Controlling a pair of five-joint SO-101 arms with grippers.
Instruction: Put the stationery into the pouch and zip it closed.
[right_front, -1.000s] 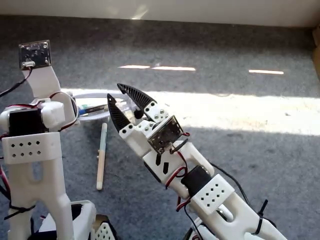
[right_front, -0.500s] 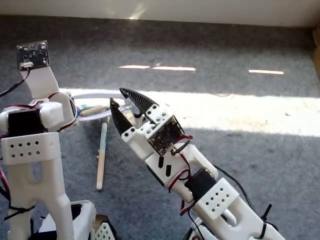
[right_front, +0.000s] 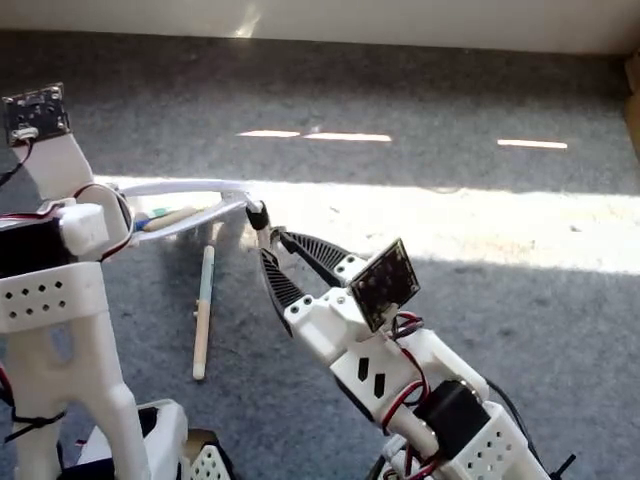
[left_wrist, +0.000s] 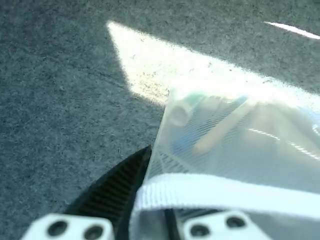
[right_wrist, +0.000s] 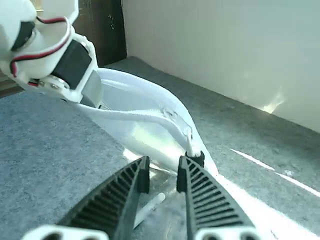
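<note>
Compared with one second before, the right gripper (right_front: 270, 246) has come lower and back toward its own base. The pouch (right_front: 190, 200) is now drawn out longer toward it, and the left arm has leaned a little away.

The right gripper stands open with a narrow gap and holds nothing. The black pull (right_front: 257, 214) sits just at one fingertip; touching or only near, I cannot tell. The left gripper (left_wrist: 152, 195) is clamped on the pouch's white edge band and holds the pouch above the table (right_front: 450, 330).

I judge the step in hand to be the zipping, but the task seems not ready for it: one pen (right_front: 204, 310) lies on the table, outside the pouch. The next move calls for closing exactly on the small pull, or better, for fetching the pen before the mouth is shut.

Count: one pouch and one pen outside. Inside are at least two pieces, a blue piece (left_wrist: 184, 141) and a beige stick (left_wrist: 225, 129), and perhaps a third with a green end.
</note>
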